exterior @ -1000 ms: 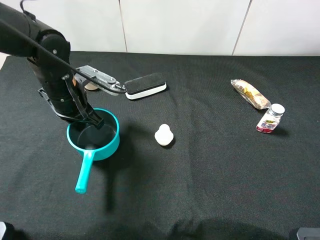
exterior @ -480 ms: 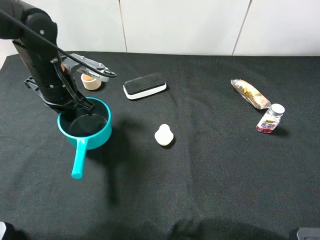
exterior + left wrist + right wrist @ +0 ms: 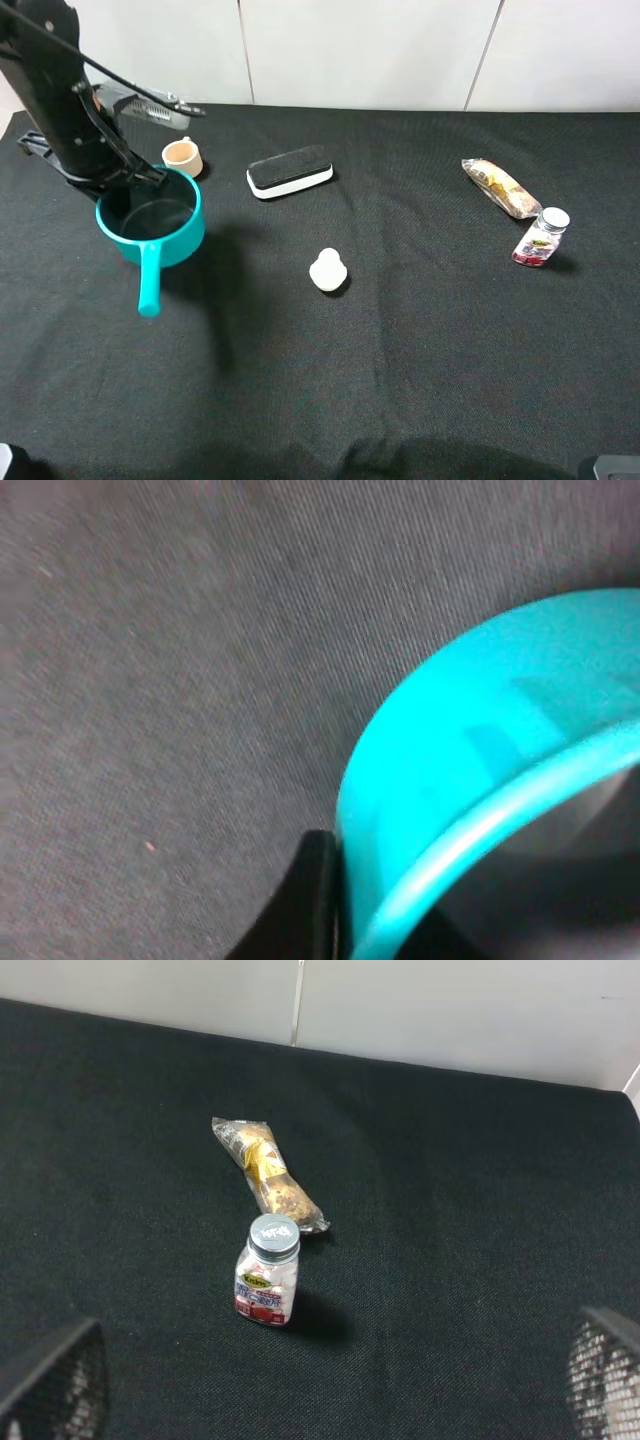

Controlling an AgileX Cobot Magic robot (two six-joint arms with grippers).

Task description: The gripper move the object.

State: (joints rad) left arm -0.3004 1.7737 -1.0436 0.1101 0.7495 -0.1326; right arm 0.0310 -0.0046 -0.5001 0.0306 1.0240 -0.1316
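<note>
The teal round saucepan (image 3: 176,240), dark grey inside, stands upright and level over the left part of the black bench (image 3: 420,380). Its long straight handle points toward the near edge. The black left gripper (image 3: 140,181) is clamped on its far rim.

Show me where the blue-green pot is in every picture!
Exterior high: the saucepan is at the far left, next to the beige cup, with its handle pointing toward the near table edge.
Left wrist: the saucepan is very close up, and only a curved piece of its teal wall and rim shows.
Right wrist: not in it.
Shared landmark: the black tablecloth lies under everything in all three views.
</note>
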